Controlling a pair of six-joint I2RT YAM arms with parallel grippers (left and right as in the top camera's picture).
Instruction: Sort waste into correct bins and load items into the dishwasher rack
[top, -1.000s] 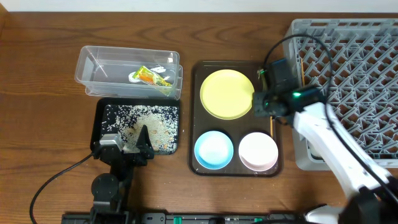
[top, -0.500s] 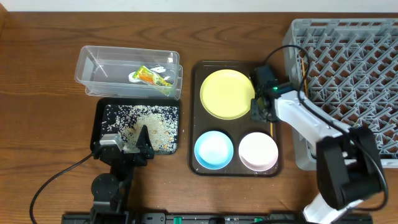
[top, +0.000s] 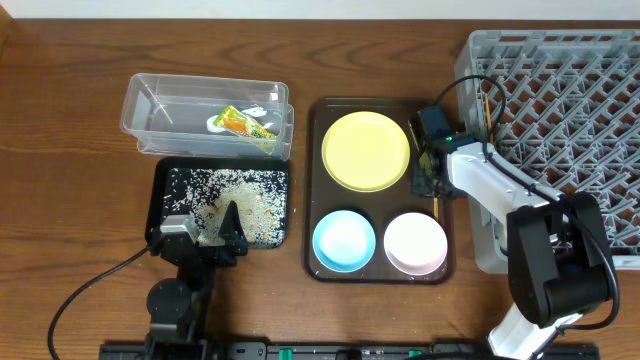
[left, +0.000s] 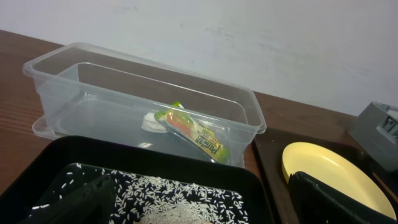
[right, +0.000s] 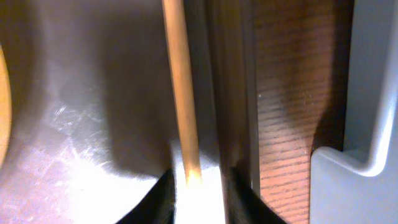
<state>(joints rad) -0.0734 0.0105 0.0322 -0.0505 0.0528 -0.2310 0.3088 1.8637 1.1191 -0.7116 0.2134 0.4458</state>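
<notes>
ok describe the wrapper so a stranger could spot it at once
Start at the clear plastic tub on the left of the table, behind the black tray of rice. Inside lies a small crumpled wrapper, the only green-and-orange thing there.

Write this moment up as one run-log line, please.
left tool open at black tray | right tool straddles chopstick, grip unconfirmed | wrapper in clear tub | plate on brown tray
</notes>
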